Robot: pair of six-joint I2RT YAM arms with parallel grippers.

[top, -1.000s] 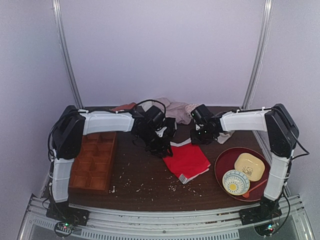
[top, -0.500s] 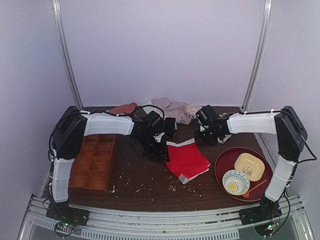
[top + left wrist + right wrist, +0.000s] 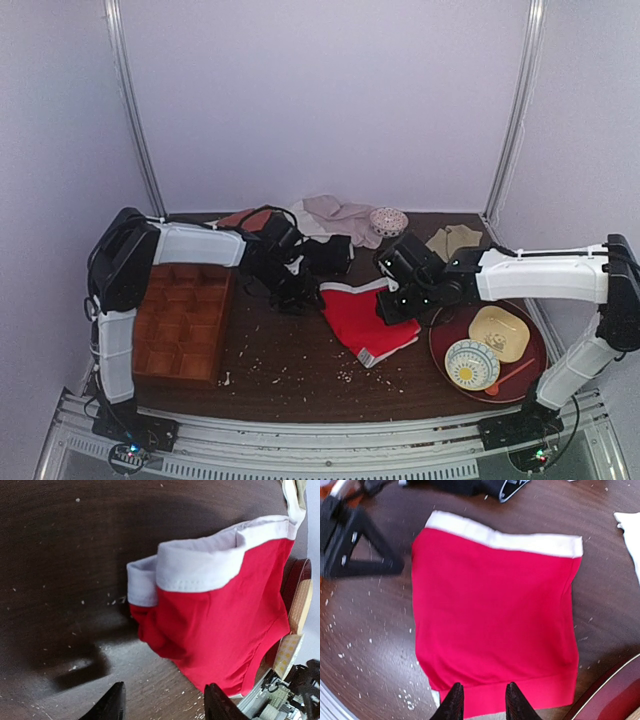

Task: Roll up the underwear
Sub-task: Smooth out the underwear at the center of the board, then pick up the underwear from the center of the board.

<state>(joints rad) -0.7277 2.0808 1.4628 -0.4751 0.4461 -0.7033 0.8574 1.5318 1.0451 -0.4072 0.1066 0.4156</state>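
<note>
The red underwear lies flat on the brown table, white waistband toward the back. It fills the right wrist view and shows in the left wrist view, where the waistband's left end is folded and bunched. My left gripper is open and empty, low over bare table just left of the underwear, with its fingertips short of the fabric. My right gripper is open above the underwear's right side, and its fingertips hover over the red leg hem.
A wooden compartment tray sits at the left. A dark red plate with a yellow dish, a patterned bowl and a spoon is at the right. A beige garment, a small bowl, a tan cloth and black briefs lie behind. Crumbs dot the table.
My right arm has swung forward and left, so its gripper now sits over the underwear's right side. My left gripper has drawn back to the left. The underwear's waistband has shifted slightly left.
</note>
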